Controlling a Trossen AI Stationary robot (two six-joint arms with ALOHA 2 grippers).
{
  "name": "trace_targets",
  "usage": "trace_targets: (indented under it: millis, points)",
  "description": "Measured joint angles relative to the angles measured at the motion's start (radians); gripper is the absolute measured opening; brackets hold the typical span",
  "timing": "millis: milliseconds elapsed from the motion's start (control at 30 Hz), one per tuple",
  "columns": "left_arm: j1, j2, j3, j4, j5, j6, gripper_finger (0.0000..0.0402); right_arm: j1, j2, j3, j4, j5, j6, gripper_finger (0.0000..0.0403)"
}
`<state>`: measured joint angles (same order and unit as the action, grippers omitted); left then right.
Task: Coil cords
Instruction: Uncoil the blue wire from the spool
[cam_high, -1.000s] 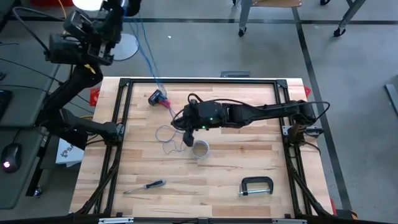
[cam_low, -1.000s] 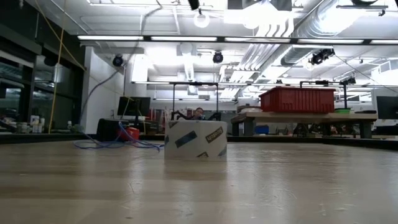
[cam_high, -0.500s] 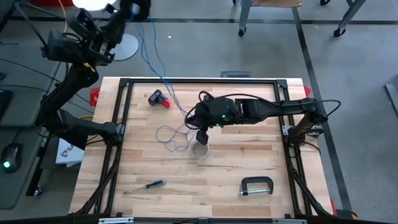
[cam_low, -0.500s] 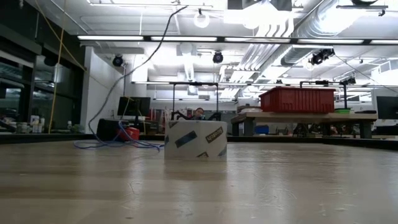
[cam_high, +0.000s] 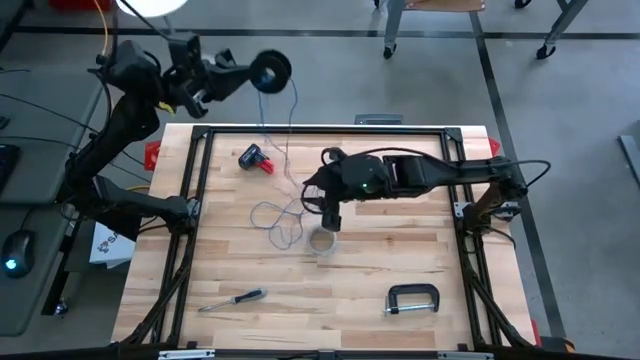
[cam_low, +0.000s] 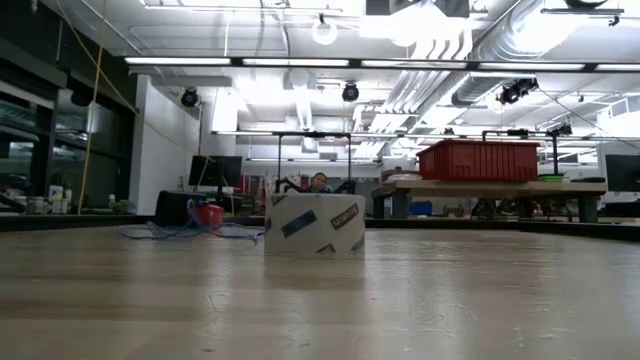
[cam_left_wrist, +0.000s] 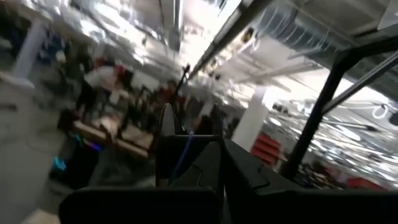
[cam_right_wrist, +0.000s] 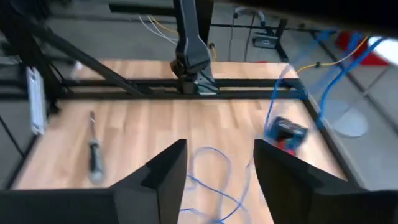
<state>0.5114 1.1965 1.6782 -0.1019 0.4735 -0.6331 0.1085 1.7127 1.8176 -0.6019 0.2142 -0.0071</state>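
Two cords (cam_high: 277, 215) looped just beside open right gripper (cam_high: 330, 220)

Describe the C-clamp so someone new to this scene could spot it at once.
Start with the wooden table in the high view and go to its near right part, by the right-hand frame rail. The C-clamp lies flat there, alone. It is dark metal and C-shaped, unlike the slim screwdriver lying near the left side.

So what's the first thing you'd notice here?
Probably the blue cord, stretched from its loops on the table up to the left end effector, which holds a black spool high beyond the table's far edge. Next, the right end effector, open, hovering beside the loops and just above a roll of tape.
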Motion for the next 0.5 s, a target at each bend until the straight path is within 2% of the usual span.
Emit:
trace_targets:
  millis: [200,333,500]
  points:
    - [0.0,-0.001,0.0,-0.02,0.101,-0.059,0.0001,-0.001,0.0,0.13,-0.185,0.025,-0.047,0.0185]
    - [0.0,-0.001,0.0,-0.06,0.162,-0.067,0.0001,-0.001,0.0,0.229,-0.24,0.095,-0.104,0.0186]
    - [0.0,0.0,0.0,-0.166,0.183,0.062,0.0001,-0.004,0.0,0.368,-0.237,0.114,-0.151,0.0186]
